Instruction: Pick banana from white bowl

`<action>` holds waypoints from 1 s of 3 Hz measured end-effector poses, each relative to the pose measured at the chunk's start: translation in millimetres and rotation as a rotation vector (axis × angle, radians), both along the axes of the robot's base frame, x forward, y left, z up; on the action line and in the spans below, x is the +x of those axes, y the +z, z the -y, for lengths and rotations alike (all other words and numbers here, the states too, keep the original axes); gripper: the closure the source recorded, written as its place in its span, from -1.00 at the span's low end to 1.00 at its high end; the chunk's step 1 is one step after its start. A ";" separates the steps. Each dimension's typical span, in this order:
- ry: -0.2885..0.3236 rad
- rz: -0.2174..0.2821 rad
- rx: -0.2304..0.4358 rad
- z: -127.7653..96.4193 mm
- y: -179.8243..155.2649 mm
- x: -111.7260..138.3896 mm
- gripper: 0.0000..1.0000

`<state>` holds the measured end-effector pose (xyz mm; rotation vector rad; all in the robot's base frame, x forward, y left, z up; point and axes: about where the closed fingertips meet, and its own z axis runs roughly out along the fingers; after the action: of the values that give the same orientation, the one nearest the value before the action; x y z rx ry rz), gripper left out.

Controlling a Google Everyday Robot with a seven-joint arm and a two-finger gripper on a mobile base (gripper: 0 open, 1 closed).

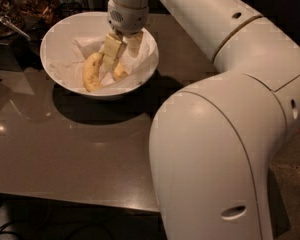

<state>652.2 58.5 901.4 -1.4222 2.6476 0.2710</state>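
Observation:
The white bowl point(60, 44) stands at the table's far left, lined with crumpled white paper. A plump yellow banana point(92, 72) lies in its left half. A second banana point(121, 73) lies to its right; only its lower end shows, so I cannot tell its shape. My gripper point(123, 48) reaches down into the bowl from above, its fingers point(112, 50) apart, directly over that second banana and hiding most of it. The left finger's tip sits between the two bananas. Nothing is lifted.
The bowl sits on a glossy brown table point(65, 154). Dark clutter and a metal utensil point(12, 26) lie at the far left edge. My large white arm point(225, 134) fills the right half of the view and hides the table there.

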 end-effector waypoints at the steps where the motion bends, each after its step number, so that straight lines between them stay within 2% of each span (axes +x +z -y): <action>1: 0.037 0.008 -0.026 -18.6 -4.6 2.9 -0.22; 2: 0.069 -0.020 -0.027 -30.6 -19.4 4.2 -0.12; 3: 0.075 -0.043 -0.024 -33.3 -29.2 5.3 0.02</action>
<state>657.5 91.7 872.2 -1.5424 2.6434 0.2817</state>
